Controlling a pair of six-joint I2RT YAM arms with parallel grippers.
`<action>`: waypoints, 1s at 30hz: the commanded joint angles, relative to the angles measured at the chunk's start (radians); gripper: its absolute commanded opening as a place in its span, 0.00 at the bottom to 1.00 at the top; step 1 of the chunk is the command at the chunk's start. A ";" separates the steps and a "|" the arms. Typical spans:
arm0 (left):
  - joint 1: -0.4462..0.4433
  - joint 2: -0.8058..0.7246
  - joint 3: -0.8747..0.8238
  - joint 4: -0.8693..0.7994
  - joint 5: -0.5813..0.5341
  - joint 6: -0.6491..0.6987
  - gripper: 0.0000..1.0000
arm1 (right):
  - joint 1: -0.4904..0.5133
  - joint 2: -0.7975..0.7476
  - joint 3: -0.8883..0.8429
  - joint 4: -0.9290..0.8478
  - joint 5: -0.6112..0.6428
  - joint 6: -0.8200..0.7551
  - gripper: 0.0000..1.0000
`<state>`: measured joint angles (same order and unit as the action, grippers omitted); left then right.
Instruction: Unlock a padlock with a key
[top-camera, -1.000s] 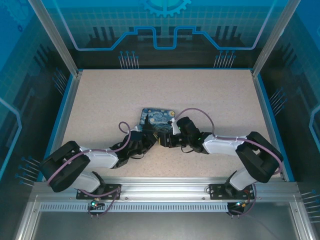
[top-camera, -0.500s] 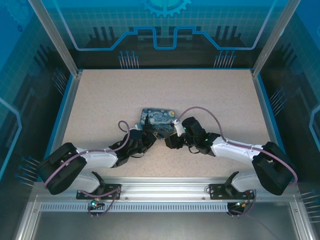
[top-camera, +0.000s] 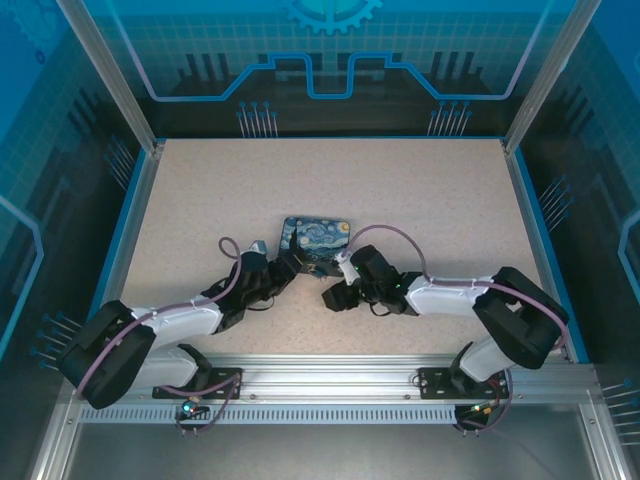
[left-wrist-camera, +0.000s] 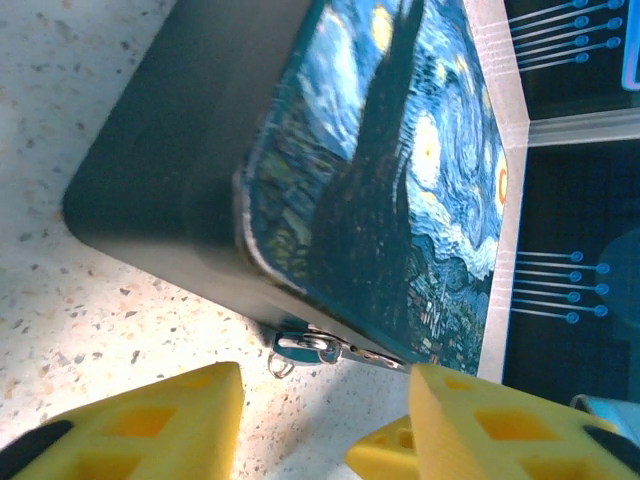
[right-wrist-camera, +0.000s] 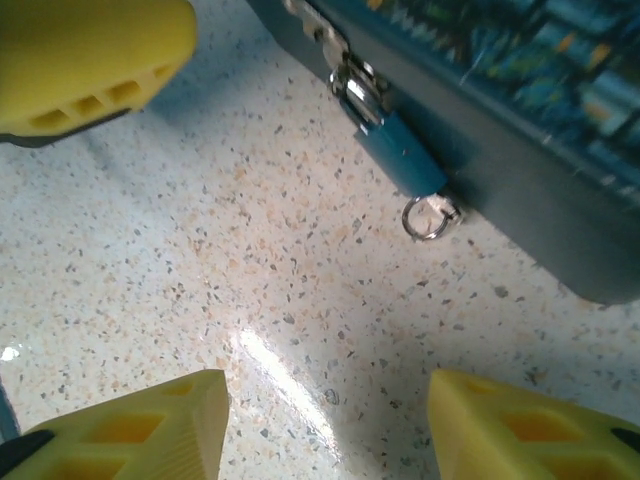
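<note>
Right claw (right-wrist-camera: 325, 430): its two yellow fingers are spread wide with nothing between them, low over the speckled table (right-wrist-camera: 250, 300). The padlock (right-wrist-camera: 395, 150) lies ahead of the gap and slightly to the right, well clear of both fingers. Its blue-green body hangs from a latch on the dark side wall of the box (right-wrist-camera: 520, 170) and slants down toward the table. A small metal ring (right-wrist-camera: 430, 218) sits at the padlock's lower end. Left claw (left-wrist-camera: 320, 430): also spread and empty, facing the box. From this side the padlock is a small metallic glint just ahead of the gap, against the box's lower edge.
</note>
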<state>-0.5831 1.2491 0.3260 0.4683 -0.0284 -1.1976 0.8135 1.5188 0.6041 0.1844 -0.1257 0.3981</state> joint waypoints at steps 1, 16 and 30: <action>0.030 -0.029 -0.015 -0.047 0.060 0.040 0.56 | 0.018 0.038 0.037 0.031 0.064 0.007 0.59; 0.057 0.093 0.016 0.041 0.139 0.093 0.64 | -0.045 0.159 0.109 0.069 0.062 -0.002 0.62; 0.062 0.217 0.084 0.124 0.178 0.105 0.64 | -0.114 0.142 0.135 0.045 -0.007 0.059 0.58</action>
<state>-0.5270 1.4715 0.3981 0.5610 0.1295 -1.1179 0.6994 1.6978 0.7261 0.2607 -0.1101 0.4183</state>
